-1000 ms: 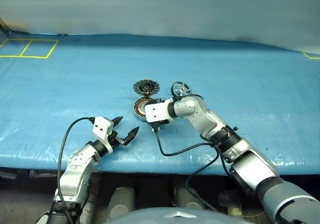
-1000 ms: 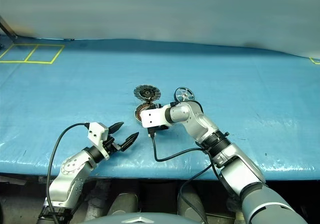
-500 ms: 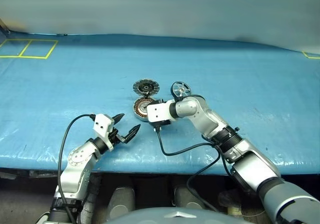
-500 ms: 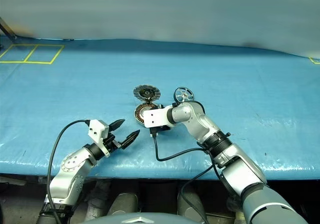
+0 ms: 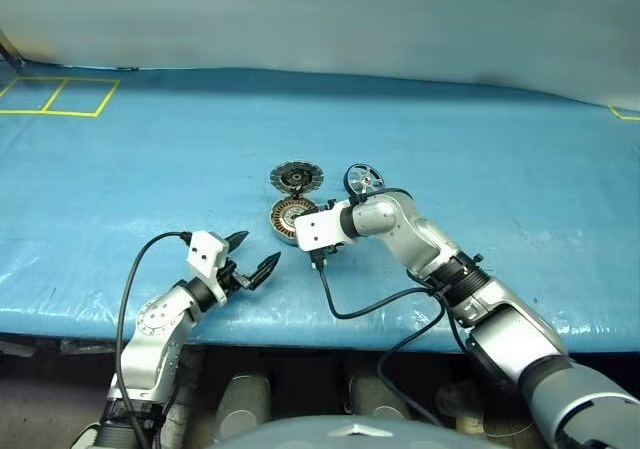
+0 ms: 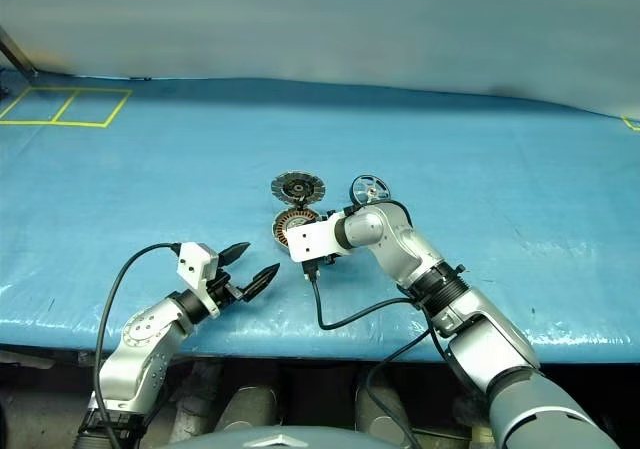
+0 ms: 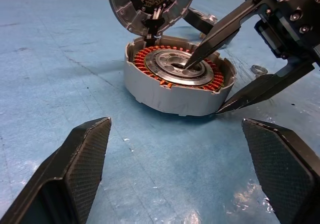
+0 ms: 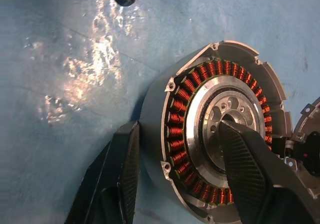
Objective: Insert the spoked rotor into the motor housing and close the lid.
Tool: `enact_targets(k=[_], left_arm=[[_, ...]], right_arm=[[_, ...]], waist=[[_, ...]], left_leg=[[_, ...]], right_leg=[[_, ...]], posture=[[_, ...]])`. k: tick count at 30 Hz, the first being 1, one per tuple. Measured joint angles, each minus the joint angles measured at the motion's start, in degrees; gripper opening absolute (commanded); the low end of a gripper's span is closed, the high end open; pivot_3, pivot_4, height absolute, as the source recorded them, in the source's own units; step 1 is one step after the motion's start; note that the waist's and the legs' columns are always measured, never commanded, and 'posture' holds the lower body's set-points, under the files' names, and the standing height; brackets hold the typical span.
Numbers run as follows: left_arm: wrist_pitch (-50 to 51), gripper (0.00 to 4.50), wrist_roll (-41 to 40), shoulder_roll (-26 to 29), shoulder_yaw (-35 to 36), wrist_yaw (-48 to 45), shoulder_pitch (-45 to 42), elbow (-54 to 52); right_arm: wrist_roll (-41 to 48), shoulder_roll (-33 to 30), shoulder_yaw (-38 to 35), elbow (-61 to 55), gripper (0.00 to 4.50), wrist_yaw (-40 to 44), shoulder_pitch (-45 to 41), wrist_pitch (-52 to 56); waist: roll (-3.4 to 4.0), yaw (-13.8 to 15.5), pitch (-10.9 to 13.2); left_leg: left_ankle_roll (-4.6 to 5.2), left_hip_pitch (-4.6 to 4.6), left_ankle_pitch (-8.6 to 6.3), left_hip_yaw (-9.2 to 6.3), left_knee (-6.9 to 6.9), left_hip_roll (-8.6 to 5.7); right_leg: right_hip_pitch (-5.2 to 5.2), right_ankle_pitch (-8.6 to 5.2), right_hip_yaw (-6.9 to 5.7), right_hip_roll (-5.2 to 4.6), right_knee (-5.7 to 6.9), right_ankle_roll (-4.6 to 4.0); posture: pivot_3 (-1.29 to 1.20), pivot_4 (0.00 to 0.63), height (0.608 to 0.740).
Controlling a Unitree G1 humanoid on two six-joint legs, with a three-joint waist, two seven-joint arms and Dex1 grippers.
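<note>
Copper windings ring the motor housing, which the right gripper straddles, one finger in the hub and one outside the wall, apparently to steady it. The left gripper hangs spread and empty nearby.

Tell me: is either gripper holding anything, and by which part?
The motor housing is clamped. The right gripper straddles the housing wall, one finger inside, one outside. The left gripper is open, empty.

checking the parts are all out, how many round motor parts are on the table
3, plus a tiny ring: motor housing at the right gripper, lid behind it, spoked rotor to the lid's right.
</note>
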Motion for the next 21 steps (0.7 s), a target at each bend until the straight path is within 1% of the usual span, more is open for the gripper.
enact_targets(k=[5,10,14,21], left_arm=[[0.3,4.50,0.0,0.0,-0.3,-0.2,0.1,0.0],[-2.0,4.50,0.2,-0.1,-0.3,-1.6,-0.4,3.9],[-3.9,4.50,0.2,-0.1,-0.3,-3.2,-1.8,7.5],[-6.4,4.50,0.5,0.0,-0.3,-5.1,-4.0,10.9]], right_arm=[[1.3,-6.3,-0.4,-13.4,2.06,7.1,5.4,5.0],[3.4,-6.9,-2.1,-22.2,2.06,8.4,11.5,12.3],[2.9,-7.2,-2.5,-24.6,2.06,6.6,14.0,14.4],[-0.1,-7.7,-0.6,-24.6,2.06,2.7,14.8,11.9]], waist=[[0.00,0.2,0.0],[0.01,-0.2,0.0],[-0.01,-0.2,0.0],[-0.03,-0.3,0.0]], left_leg=[[0.00,0.01,0.00,-0.04,-0.01,0.00],[-0.01,0.08,0.00,-0.05,0.00,0.02],[-0.01,0.08,0.01,-0.05,0.03,0.01],[-0.08,0.15,0.06,-0.04,0.06,0.03]], right_leg=[[0.02,-0.01,-0.05,-0.01,0.00,0.00],[0.06,-0.04,-0.07,0.03,0.04,-0.04],[0.07,-0.05,-0.08,0.03,0.02,0.01],[0.11,-0.05,-0.07,0.05,0.03,0.10]], posture=[[0.00,0.150,0.740],[0.00,0.150,0.740],[0.00,0.150,0.740],[0.00,0.150,0.740]])
